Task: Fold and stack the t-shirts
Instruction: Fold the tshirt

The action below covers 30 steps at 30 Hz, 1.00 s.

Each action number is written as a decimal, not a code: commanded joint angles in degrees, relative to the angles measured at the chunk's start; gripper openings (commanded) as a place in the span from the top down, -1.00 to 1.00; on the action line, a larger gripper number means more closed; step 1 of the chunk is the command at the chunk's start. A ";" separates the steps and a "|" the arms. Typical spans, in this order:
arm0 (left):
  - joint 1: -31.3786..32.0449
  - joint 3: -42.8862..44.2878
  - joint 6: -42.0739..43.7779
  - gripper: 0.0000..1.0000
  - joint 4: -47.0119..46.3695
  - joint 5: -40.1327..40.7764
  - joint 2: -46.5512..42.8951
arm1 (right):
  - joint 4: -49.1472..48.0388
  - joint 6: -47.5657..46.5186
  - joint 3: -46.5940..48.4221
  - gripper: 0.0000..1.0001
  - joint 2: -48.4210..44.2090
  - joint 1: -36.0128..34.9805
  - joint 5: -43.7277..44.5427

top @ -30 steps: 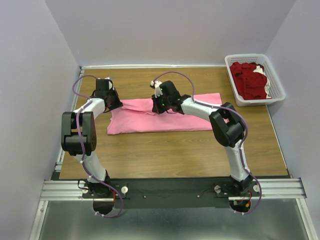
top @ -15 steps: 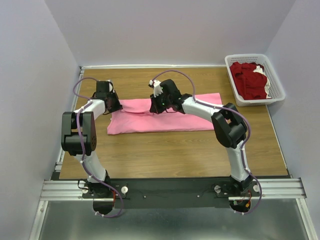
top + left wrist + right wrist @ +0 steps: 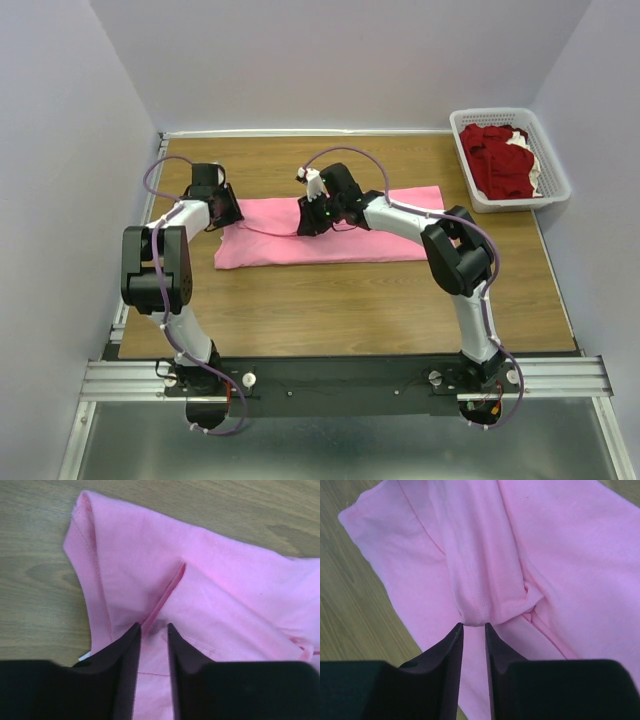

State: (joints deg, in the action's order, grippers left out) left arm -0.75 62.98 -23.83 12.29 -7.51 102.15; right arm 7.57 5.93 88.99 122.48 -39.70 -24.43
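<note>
Pink t-shirt (image 3: 280, 245) runs left-right across the desk (image 3: 350, 300); left jaws at its left end, right jaws mid-top, both parted, gripping nothing.

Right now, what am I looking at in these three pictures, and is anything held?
Two robot arms are bolted at the near edge of the table. The wide picture looks down from above and behind them; the two close-ups come from a camera on each wrist, its black fingers at the bottom. A pink shirt lies partly folded on the table. The left hand and right hand hang just over it, fingers slightly apart, gripping nothing. Red shirts sit in a white basket at the far right.
</note>
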 commanded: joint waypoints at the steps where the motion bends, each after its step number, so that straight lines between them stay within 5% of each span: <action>1: -0.39 0.30 0.81 0.03 0.98 2.41 -3.18 | 2.27 -0.04 -0.66 0.32 -1.01 -0.46 -3.70; 5: -0.39 -0.58 0.89 -0.01 1.15 3.90 -5.28 | 3.76 -0.05 -0.05 0.09 -1.62 -0.46 -8.00; 10: -0.30 -1.10 1.16 -0.07 1.85 4.43 -8.89 | 4.56 1.36 -1.27 0.05 -3.91 -0.46 -8.45; 16: 3.47 -6.45 -0.42 -0.07 2.21 5.13 -16.17 | 5.60 5.57 -5.92 0.07 -9.44 2.86 6.65; 23: 4.36 -23.42 -7.89 0.01 -3.32 9.26 -24.98 | 7.81 8.56 -20.33 0.07 -19.11 10.52 19.39; 30: 4.01 -24.66 -10.79 0.17 -7.72 8.57 -17.97 | 8.68 12.08 -30.01 0.06 -23.25 15.70 24.16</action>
State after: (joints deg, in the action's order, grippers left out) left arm 3.53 37.10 -31.97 9.15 -0.38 80.36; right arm 14.17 15.14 61.63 100.71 -24.58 -5.41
